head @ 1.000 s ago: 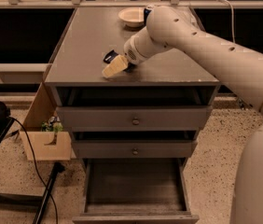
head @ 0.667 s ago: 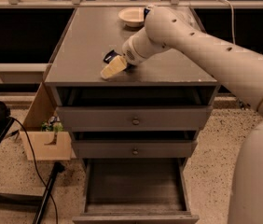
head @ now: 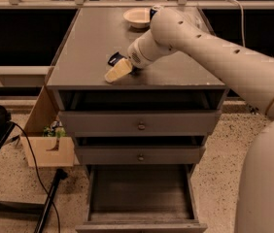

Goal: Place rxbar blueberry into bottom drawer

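A: where's the rxbar blueberry at?

B: on the cabinet top near the front edge, right up against the gripper. can't tell if it's actually gripped tbh

A: bottom drawer?

B: pulled out, under the 2 knobbed drawers. A bowl sits at the back.

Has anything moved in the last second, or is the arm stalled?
The arm moved slightly. The gripper stays low over the front left of the cabinet top, next to the rxbar blueberry; the bottom drawer stays pulled out and the bowl stays at the back.
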Available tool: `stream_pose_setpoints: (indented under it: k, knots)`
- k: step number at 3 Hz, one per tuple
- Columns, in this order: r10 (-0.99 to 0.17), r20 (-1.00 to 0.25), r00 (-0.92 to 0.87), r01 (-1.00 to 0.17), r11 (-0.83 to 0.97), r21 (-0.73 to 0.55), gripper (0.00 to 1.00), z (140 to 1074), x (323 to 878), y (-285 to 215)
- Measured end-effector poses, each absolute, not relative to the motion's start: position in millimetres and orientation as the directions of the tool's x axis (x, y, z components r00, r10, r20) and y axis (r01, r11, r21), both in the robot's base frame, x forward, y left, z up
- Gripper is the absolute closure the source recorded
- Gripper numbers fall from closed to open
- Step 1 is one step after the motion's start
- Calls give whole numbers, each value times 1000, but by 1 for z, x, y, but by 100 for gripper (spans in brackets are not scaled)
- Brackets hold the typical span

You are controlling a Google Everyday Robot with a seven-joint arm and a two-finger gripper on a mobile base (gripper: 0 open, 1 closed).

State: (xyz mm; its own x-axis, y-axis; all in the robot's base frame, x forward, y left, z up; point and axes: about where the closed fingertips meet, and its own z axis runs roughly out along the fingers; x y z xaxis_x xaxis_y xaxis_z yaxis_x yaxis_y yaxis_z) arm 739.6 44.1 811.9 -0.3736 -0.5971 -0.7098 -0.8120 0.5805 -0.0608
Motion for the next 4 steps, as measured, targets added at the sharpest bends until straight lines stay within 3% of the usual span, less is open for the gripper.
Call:
stream_pose_setpoints:
  k: [1, 3, 4]
  knots:
    - [-598, -707, -378, -811, 582, -60, 30, 810, 740, 44]
    - [-598, -706, -378, -811, 583, -60, 63, 820, 740, 44]
    - [-599, -706, -379, -810, 583, -59, 71, 824, 740, 43]
